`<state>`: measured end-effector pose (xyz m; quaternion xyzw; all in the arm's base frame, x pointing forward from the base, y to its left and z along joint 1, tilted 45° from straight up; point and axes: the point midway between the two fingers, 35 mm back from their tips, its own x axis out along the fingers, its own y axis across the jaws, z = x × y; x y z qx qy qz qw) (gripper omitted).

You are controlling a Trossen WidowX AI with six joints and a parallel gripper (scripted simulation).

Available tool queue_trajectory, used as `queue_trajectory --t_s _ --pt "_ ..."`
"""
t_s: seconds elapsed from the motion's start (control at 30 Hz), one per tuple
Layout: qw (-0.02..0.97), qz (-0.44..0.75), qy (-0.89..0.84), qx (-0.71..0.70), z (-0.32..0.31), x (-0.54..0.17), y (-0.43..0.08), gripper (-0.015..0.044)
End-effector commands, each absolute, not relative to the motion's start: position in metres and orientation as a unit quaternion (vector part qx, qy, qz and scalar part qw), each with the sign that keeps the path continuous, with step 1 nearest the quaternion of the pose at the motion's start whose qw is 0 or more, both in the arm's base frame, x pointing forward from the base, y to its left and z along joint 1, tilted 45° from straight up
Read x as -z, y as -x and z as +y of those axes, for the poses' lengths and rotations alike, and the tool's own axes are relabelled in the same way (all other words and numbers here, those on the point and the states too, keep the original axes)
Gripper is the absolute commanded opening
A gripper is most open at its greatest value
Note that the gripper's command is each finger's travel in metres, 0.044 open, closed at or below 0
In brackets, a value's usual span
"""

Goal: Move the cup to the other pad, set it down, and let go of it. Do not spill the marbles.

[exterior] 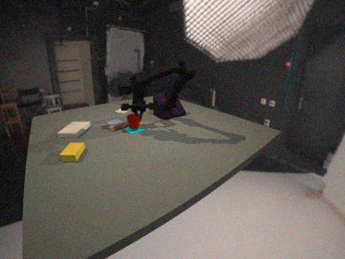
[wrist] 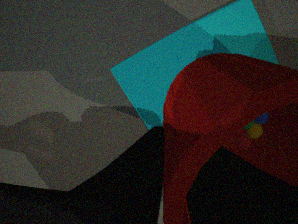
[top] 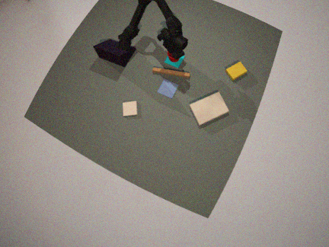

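The red cup (top: 172, 58) (exterior: 133, 121) (wrist: 215, 95) is upright at the cyan pad (top: 174, 65) (exterior: 134, 131) (wrist: 145, 72). Its base is on the pad or just above it; I cannot tell which. My gripper (exterior: 140, 115) (wrist: 171, 137) is shut on the cup's wall, with a black finger on each side of it. Inside the cup show a blue marble (wrist: 262, 118), a yellow marble (wrist: 255, 131) and a bit of green. The blue pad (top: 167, 88) (exterior: 114, 121) has nothing on it. In the top view the arm hides most of the cup.
A wooden bar (top: 171, 72) (exterior: 118, 126) lies between the two pads. A large cream block (top: 209, 108) (exterior: 74, 129), a small cream block (top: 129, 108) and a yellow block (top: 236, 70) (exterior: 73, 152) lie farther off. A dark purple block (top: 114, 52) (exterior: 161, 105) is by the arm's base.
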<state>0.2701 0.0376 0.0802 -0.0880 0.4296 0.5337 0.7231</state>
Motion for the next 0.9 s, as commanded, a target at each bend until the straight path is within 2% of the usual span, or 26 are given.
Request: queue_trajectory --t_s 0.0,0.57,0.73,0.87 --pt "0.723 0.430 0.084 -0.535 0.0435 -0.0761 -0.2686 0.0000" --pt "0.723 0.430 0.088 -0.534 0.0425 -0.0760 -0.2697 0.0000" --pt "0.723 0.430 0.088 -0.534 0.0425 -0.0760 -0.2697 0.0128" --pt "0.723 0.430 0.088 -0.534 0.0425 -0.0760 -0.2697 0.0128"
